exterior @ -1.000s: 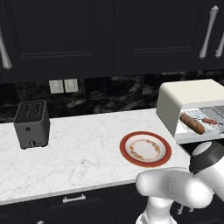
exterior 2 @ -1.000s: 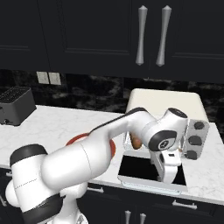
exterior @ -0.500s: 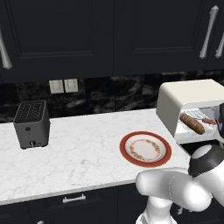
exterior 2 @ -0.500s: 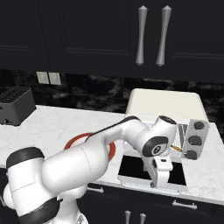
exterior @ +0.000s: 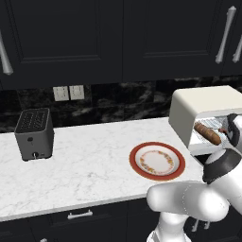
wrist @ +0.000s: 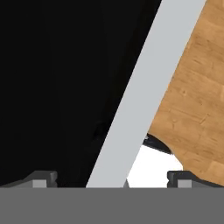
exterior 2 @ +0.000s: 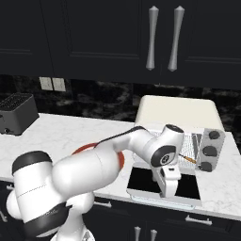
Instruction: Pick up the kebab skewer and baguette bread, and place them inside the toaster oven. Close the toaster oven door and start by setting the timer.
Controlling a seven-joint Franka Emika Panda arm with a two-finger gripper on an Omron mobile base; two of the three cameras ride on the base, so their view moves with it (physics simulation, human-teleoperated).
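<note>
Now the loading part of the job is judged to be done. The baguette (exterior: 208,133) is seen lying on the wire rack inside the toaster oven (exterior: 203,101) at the far right of the surface (exterior: 90,160). The orange tip of the kebab skewer (exterior 2: 188,159) is seen on the rack too, just left of the knobs (exterior 2: 209,151). The red-rimmed plate (exterior: 157,161) to the left of the oven is left bare.

Over the last second the wrist has been turned and brought lower in front of the oven. The hand is now hung over the toaster oven door (exterior 2: 162,182), which is folded down flat toward the near side. In the hand view the dark glass (wrist: 52,87) and the pale door frame (wrist: 144,87) are seen close under the fingertips (wrist: 43,178), with the wood floor (wrist: 197,87) beyond the edge.

The jaws are spread wide and nothing is held between them. Whether the door is touched yet cannot be told.

From this the closing step is taken to be starting: the outer edge of the door would have to be caught and swung up. The timer knob is not yet reached. The slot toaster (exterior: 34,133) at the far left is not involved.
</note>
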